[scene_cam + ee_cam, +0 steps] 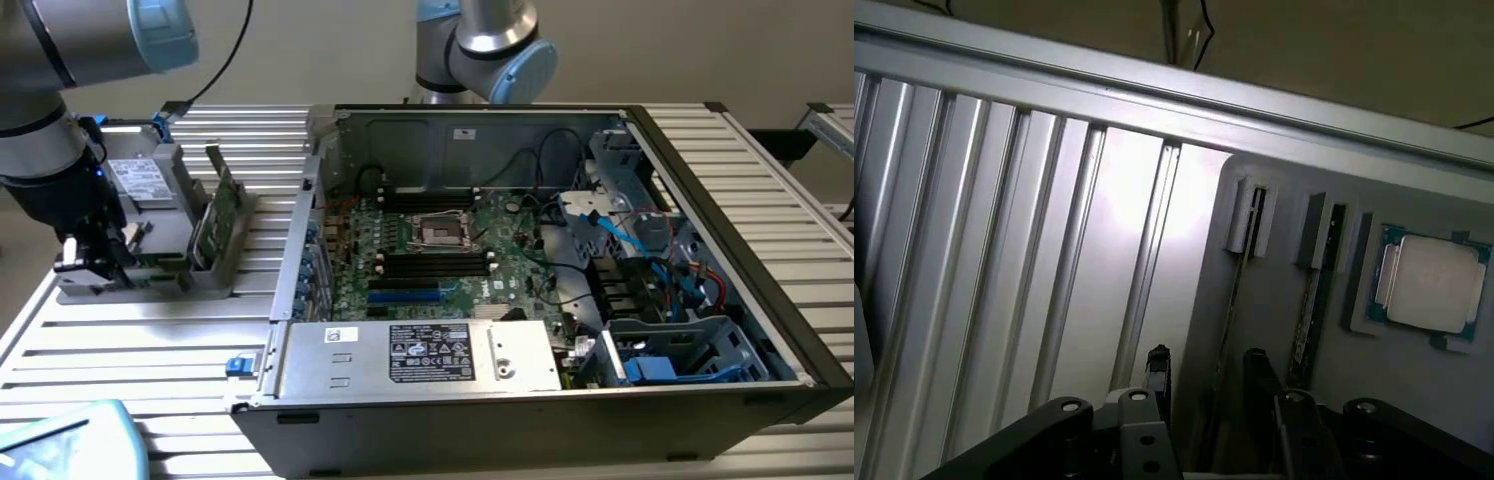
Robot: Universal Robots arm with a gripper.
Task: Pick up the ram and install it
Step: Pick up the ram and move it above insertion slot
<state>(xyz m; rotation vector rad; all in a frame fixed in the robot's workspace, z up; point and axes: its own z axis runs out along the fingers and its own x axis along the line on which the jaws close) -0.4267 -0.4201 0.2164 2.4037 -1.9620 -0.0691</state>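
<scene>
Fingers (pixel 1157 372) of the gripper (pixel 1206 378) are spread apart and not clamped on anything. The ram (pixel 1232 310) stands on edge in the gap between them, sitting in a slot of the grey holder (pixel 1274 300). Just beside it there's a second slotted board (pixel 1309 320), then the silver CPU (pixel 1429 285). Holder's on the ribbed table (pixel 1054 250), off to the exterior view's left of the open PC case (pixel 400 150).

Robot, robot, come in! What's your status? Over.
Gripper open, low over grey holder tray. Thin dark ram stick on edge between fingers, not gripped. Square silver processor chip off to one side.
</scene>
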